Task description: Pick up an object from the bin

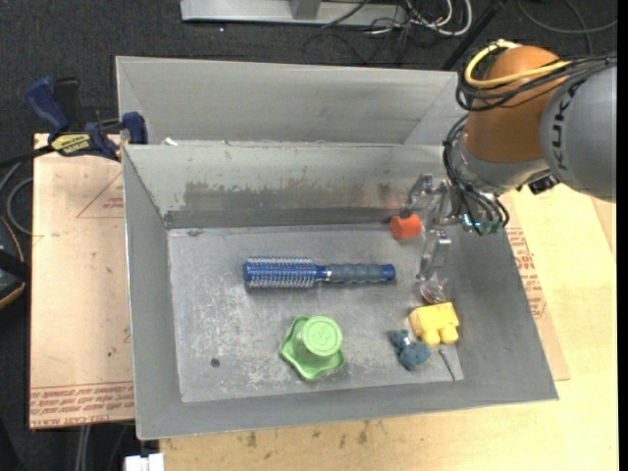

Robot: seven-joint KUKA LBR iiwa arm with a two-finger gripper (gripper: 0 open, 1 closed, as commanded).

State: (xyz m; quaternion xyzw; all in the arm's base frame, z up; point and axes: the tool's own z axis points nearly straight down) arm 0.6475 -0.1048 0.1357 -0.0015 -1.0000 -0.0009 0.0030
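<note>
Gripper [430, 283], can't tell how open, hangs just above yellow block [435, 323]; should drop straight and centred, clear of neighbouring small blue piece [410, 351].

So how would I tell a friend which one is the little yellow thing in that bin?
Look into the grey metal bin and go to the right part of its floor, past the handle end of the long blue hairbrush. Just below the gripper lies a small yellow block. It is the only yellow thing there, bigger than the blue-grey piece beside it.
</note>
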